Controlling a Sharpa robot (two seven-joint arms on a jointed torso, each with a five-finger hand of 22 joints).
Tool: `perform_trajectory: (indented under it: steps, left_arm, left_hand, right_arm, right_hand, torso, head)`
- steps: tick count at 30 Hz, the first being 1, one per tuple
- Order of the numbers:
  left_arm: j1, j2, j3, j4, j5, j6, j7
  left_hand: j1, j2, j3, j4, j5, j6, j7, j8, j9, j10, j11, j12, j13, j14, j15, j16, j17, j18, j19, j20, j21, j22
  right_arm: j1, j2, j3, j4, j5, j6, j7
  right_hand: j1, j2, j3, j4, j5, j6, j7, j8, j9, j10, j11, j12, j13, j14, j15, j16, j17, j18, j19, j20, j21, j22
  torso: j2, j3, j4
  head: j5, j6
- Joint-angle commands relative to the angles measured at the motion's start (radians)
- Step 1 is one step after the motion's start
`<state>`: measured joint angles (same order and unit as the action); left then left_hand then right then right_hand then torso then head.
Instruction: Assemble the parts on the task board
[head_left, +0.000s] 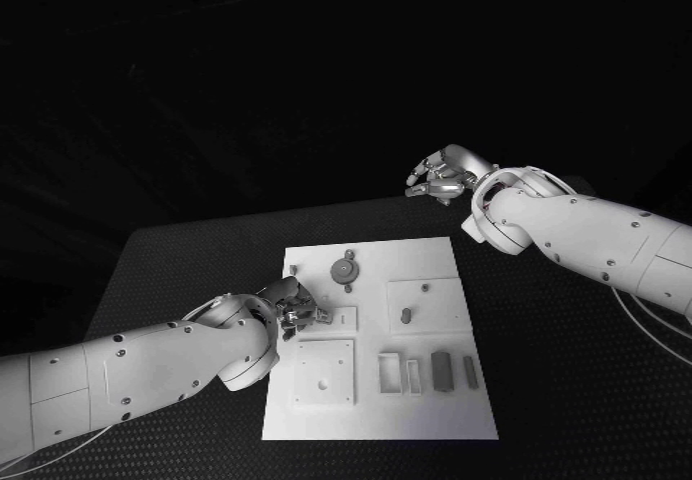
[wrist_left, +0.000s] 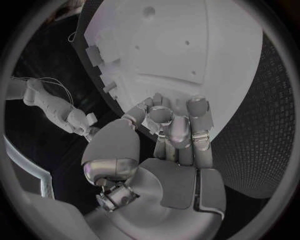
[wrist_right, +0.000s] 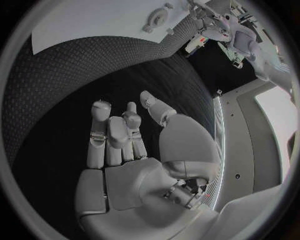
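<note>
1. Progress check from my end: looks early to mid. The task board sits mid-table, and a round part is seated near its far edge, a small part stands in the square plate next to it, and two dark bar parts lie near the near-right corner beside what look like open slots. I'd guess those bars are yet to go in.
2. Left hand is over the board's left edge, fingers curled in tight. In the left wrist view the fingertips bunch together at the board rim. Can't tell if there's a part pinched in there.
3. Right hand hovers past the table's far edge, well clear of the board, fingers loosely apart, holding nothing.
4. Room: plenty of bare table right of the board. The left arm lies along the board's left side, so that's the tight side.
</note>
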<state>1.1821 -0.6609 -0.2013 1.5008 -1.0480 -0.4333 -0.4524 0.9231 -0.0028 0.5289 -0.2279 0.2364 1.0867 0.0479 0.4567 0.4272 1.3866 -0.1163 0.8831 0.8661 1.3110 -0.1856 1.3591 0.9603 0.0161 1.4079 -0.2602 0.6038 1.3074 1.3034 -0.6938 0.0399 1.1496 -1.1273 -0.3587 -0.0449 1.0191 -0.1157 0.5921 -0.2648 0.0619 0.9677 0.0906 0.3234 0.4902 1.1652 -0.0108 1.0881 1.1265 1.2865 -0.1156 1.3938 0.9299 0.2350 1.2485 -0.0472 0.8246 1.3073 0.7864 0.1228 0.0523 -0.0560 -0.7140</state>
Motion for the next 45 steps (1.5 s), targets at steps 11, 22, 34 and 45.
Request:
perform_trajectory:
  steps: [11, 22, 34, 45]
  left_arm:
    - [-0.002, 0.001, -0.002, -0.004, 0.012, 0.035, -0.01]
    - [-0.002, 0.002, -0.001, -0.003, 0.019, 0.025, -0.009]
    - [-0.002, 0.003, 0.0, -0.005, 0.027, 0.014, -0.004]
    - [-0.002, 0.005, 0.003, -0.004, 0.034, 0.007, 0.004]
  left_hand:
    - [-0.062, -0.036, -0.037, 0.007, -0.018, 0.134, -0.058, 0.008, 0.155, 0.007, -0.001, 0.0, -0.007, -0.009, -0.034, 0.013, -0.017, 0.01, -0.003, 0.005, 0.005, 0.02]
    - [-0.099, -0.051, -0.063, 0.026, -0.025, 0.134, -0.059, 0.008, 0.157, 0.008, -0.003, 0.001, -0.009, -0.011, -0.035, 0.018, -0.024, 0.012, -0.004, 0.005, 0.004, 0.019]
    - [-0.105, -0.055, -0.064, 0.032, -0.029, 0.135, -0.06, 0.007, 0.158, 0.008, -0.004, 0.001, -0.009, -0.012, -0.036, 0.02, -0.027, 0.014, -0.004, 0.004, 0.004, 0.018]
    - [-0.108, -0.059, -0.065, 0.035, -0.03, 0.135, -0.06, 0.007, 0.158, 0.008, -0.004, 0.001, -0.01, -0.012, -0.037, 0.021, -0.028, 0.015, -0.004, 0.004, 0.004, 0.018]
  right_arm:
    - [0.0, 0.002, 0.001, -0.002, 0.002, 0.015, 0.006]
    - [0.0, 0.002, 0.001, -0.001, 0.002, 0.02, 0.006]
    - [0.0, 0.002, 0.001, -0.001, 0.002, 0.021, 0.005]
    - [0.0, 0.006, 0.001, -0.007, 0.002, 0.022, 0.005]
  right_hand:
    - [-0.01, -0.001, -0.006, 0.001, -0.003, 0.004, 0.012, -0.001, 0.002, -0.002, 0.001, -0.003, 0.0, -0.006, -0.002, -0.006, 0.002, 0.027, -0.001, -0.005, -0.005, 0.016]
    - [-0.009, 0.0, -0.006, 0.0, -0.003, 0.005, 0.012, 0.0, 0.002, -0.002, 0.0, -0.003, 0.0, -0.006, -0.003, -0.006, 0.002, 0.027, -0.001, -0.005, -0.005, 0.016]
    - [-0.009, 0.0, -0.006, 0.0, -0.003, 0.006, 0.012, 0.0, 0.003, -0.002, 0.0, -0.003, 0.0, -0.006, -0.003, -0.006, 0.002, 0.027, 0.0, -0.005, -0.005, 0.016]
    - [-0.01, 0.0, -0.006, 0.0, -0.003, 0.006, 0.011, 0.0, 0.003, -0.002, 0.0, -0.003, 0.0, -0.006, -0.003, -0.006, 0.002, 0.027, 0.0, -0.005, -0.005, 0.017]
  torso:
    - [0.0, -0.0001, 0.0212]
    - [0.0, 0.0018, 0.0192]
    - [-0.001, 0.0006, 0.0217]
    - [0.0, 0.0002, 0.0214]
  head:
    - [0.001, -0.003]
    - [0.0, -0.005]
    - [-0.003, -0.004]
    - [-0.004, -0.003]
